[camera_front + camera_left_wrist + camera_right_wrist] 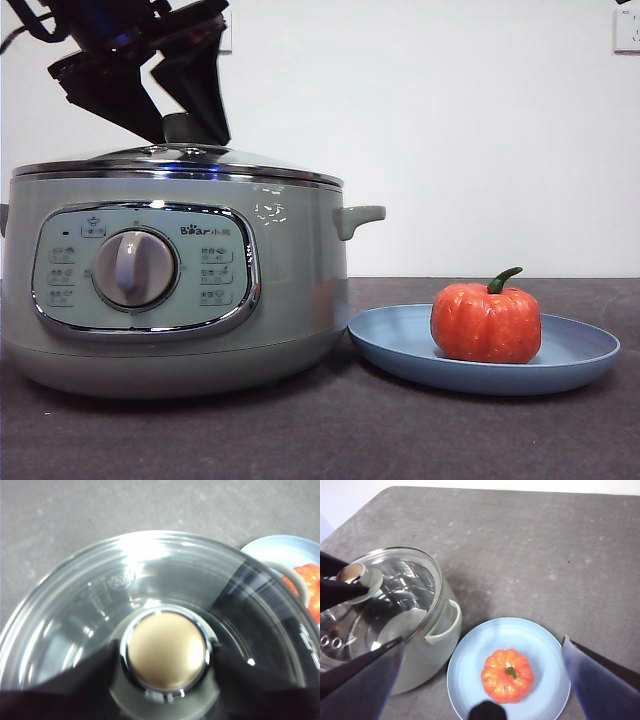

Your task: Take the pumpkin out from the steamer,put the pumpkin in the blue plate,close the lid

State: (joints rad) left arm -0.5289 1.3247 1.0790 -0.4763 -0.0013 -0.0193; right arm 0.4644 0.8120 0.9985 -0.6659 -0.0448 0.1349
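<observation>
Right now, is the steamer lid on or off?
On. The glass lid sits level on the steamer rim, with the left tool around its knob.

Steamer (290,290): pale sage-green body, chrome-framed panel, grey dial, dark "Bear" logo. Lid (180,160): clear glass, chrome rim; knob (166,650) read beige-cream, ringed in chrome. Pumpkin (486,322): orange-red, ribbed, with dark green stem. Blue plate (580,360): matte light blue, no pattern. Left gripper (166,652) jaws were black. Table (545,555): mottled grey. Wall (480,130): white.

The left gripper (183,128) is black, with two tapering matte jaws.
</observation>
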